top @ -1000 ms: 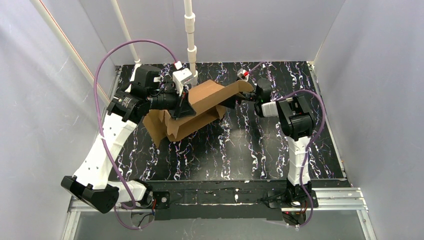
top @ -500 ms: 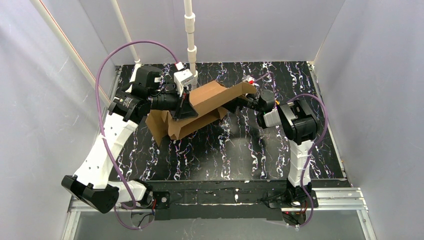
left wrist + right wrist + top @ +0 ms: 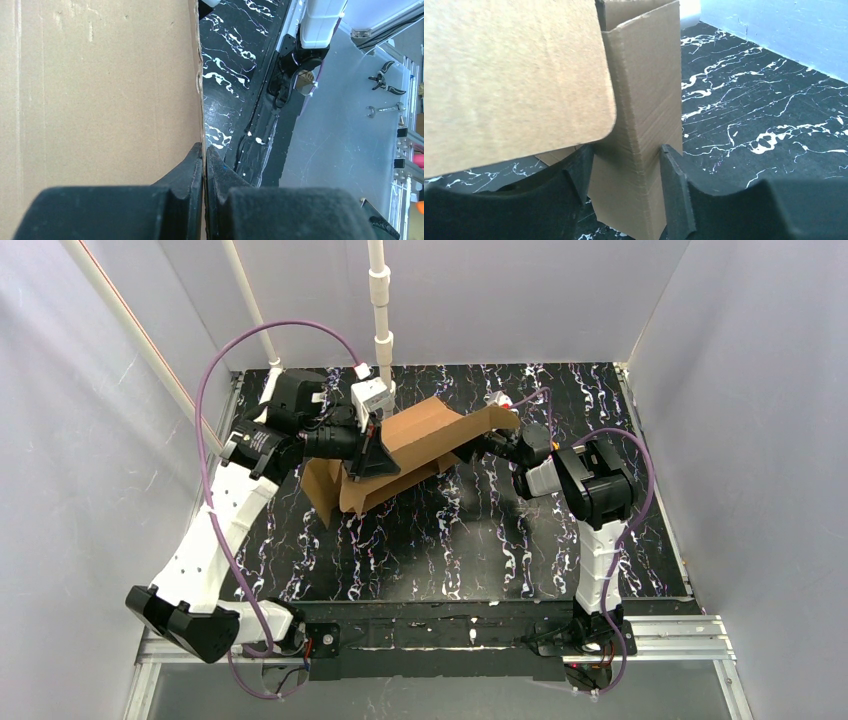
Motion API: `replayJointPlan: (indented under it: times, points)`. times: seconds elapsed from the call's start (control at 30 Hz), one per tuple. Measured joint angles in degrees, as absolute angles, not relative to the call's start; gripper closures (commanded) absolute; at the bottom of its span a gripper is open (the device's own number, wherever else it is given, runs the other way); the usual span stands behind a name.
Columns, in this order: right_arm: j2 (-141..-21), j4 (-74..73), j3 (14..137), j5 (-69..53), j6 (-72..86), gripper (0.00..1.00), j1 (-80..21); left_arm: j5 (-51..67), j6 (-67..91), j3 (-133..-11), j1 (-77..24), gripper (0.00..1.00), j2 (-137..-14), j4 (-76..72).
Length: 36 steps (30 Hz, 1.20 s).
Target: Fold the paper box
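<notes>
box: half-folded cardboard box (image 3: 420, 435) spanning between the two tools, tilted. The end at the left tool is raised; the other end is lower, at the right tool.
box contents: inside mostly hidden by its own panels, can't tell what's in it. The right wrist view shows only the open top of a folded section.
left tool (image 3: 204, 150): clenched on the box. The fingers pinch the free edge of a big flat panel, which fills the view to one side of the tool, with tabletop on the other.
right tool (image 3: 626, 150): jaws part-open, straddling an upright folded wall section. Fingers (image 3: 671, 170) sit right against both faces of it; can't tell if it's clamped or only bracketing.
flap (image 3: 514, 75): round-cornered, hangs above and in front of one right-tool finger, overlapping the wall section.
arms: left reaches in from the box's left side, right from its right end.
</notes>
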<state>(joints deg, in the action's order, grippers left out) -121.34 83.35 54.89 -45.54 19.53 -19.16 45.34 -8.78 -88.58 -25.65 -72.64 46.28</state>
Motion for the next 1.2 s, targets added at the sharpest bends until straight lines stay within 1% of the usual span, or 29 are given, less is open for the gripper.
replayJointPlan:
  times: [0.1,0.17,0.27,0.6,0.7,0.8,0.9,1.03,1.2]
  points:
    - [-121.36,83.81,54.87,-45.52,19.59,0.57,-19.14,45.63,-8.75,-88.58,-25.65,1.00,-73.36,46.28]
    - [-121.38,83.90,54.87,-45.52,19.68,0.66,-19.14,45.76,-8.73,-88.60,-25.65,1.00,-73.69,46.30]
    - [-121.45,84.01,54.87,-45.52,19.55,0.77,-19.11,45.87,-8.60,-88.60,-25.65,1.00,-73.84,46.30]
    - [-121.45,83.68,54.83,-44.71,19.18,0.98,-19.05,45.89,-6.85,-88.62,-25.65,1.00,-73.84,45.80]
    - [-121.10,81.10,54.83,-44.84,18.06,0.99,-19.03,45.39,-5.02,-88.62,-25.61,1.00,-73.84,44.56]
    - [-118.10,71.72,54.87,-45.47,14.59,0.99,-19.00,44.42,-0.67,-88.58,-25.10,1.00,-73.87,41.95]
    - [-112.05,55.24,56.21,-45.39,6.52,0.99,-18.87,43.66,5.78,-88.07,-24.16,1.00,-73.84,38.35]
    - [-106.24,31.92,61.12,-44.16,-4.67,0.99,-18.24,42.02,15.40,-85.56,-23.24,1.00,-73.65,32.99]
    - [-103.46,8.34,66.04,-42.19,-13.65,0.99,-16.93,37.98,25.52,-82.39,-22.02,1.00,-73.65,28.86]
